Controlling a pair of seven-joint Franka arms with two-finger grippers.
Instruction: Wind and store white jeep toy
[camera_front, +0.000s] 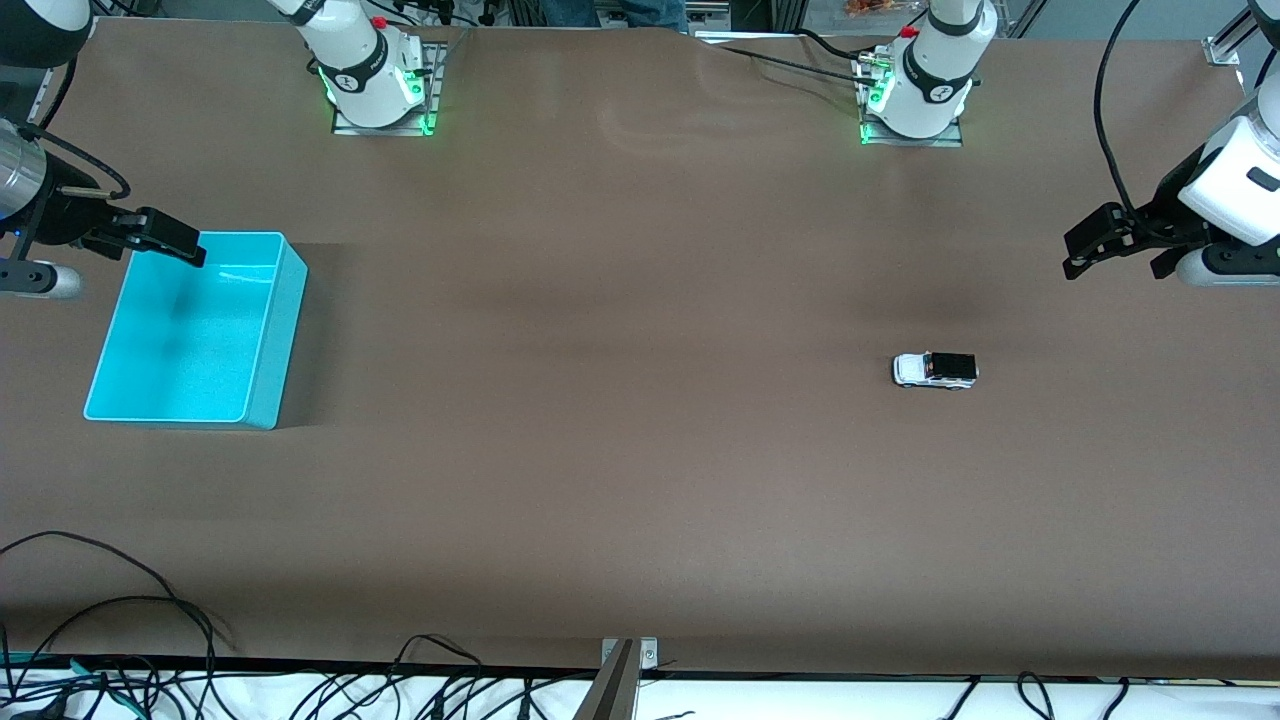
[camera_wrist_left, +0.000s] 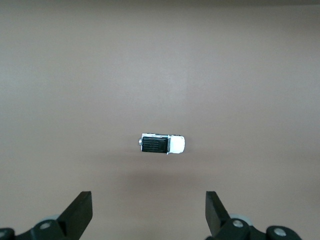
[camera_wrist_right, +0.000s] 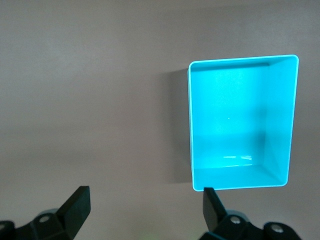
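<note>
Just one white jeep toy (camera_front: 934, 370), one turquoise bin (camera_front: 275, 340), both apart.

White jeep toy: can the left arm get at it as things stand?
Probably yes. The white jeep toy sits alone on bare table, nothing beside it, and the left pincer hangs open toward that end of the table.

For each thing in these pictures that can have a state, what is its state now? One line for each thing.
Tiny white toy jeep with black roof: upright on its wheels on the brown table, untouched.
Turquoise rectangular plastic bin: open-topped, empty.
Left pincer: open, holds nothing, hanging over the table at the left arm's end.
Right pincer: open, holds nothing, over the bin's rim.
</note>
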